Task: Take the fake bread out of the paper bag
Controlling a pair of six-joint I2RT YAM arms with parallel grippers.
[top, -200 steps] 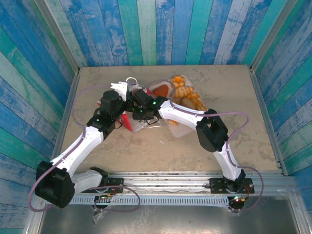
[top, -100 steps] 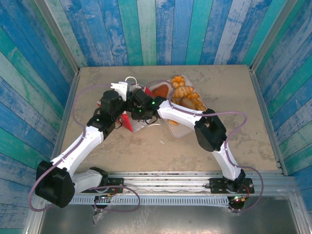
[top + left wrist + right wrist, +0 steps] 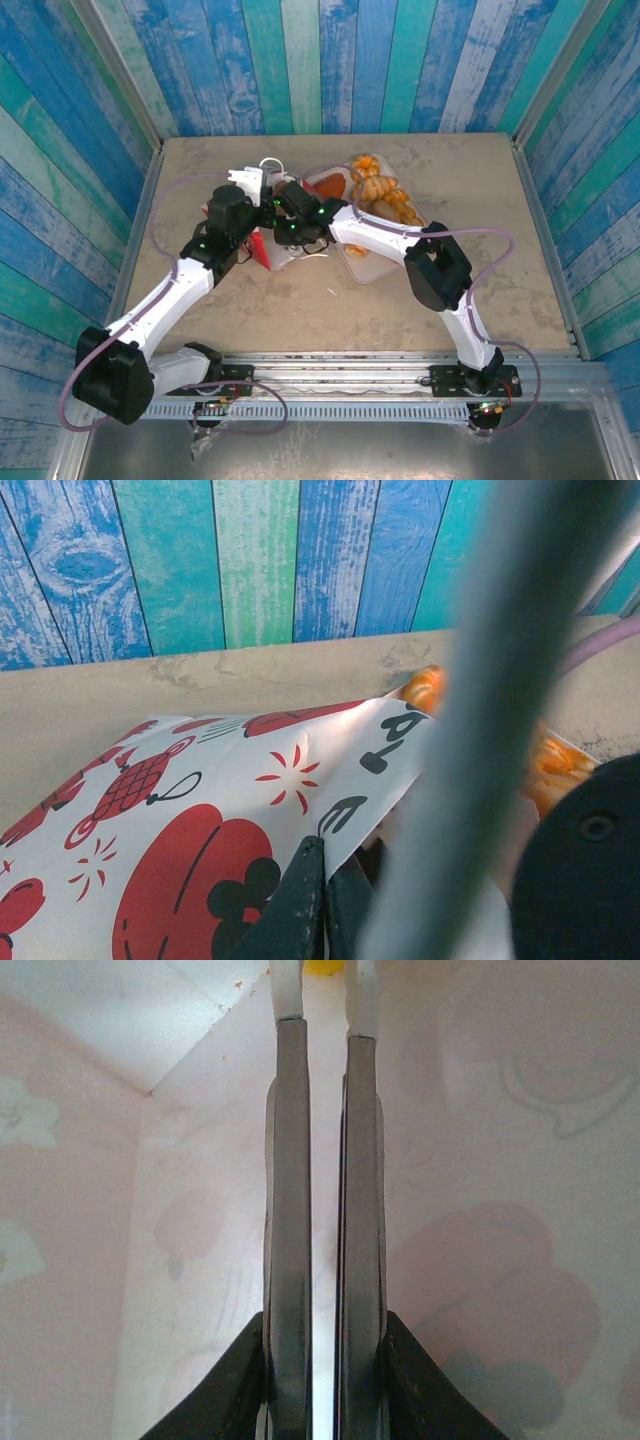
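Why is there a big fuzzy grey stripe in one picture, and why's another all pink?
Left wrist: the grey stripe is something close to the lens, out of focus, while the paper bag print stays sharp. Right wrist: light glows pinkish through the paper.

The paper bag (image 3: 200,810) is smooth printed paper, faintly sheened outside and matt inside. The fake bread (image 3: 375,190) looks like glossy plastic. The counter (image 3: 400,320) is matt and mottled. The walls (image 3: 320,60) are weathered painted wood.

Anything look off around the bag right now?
The bag is held up, with the left gripper pinching its edge. The right gripper is shut inside it; a yellow bit sits at its tips, grip unclear.
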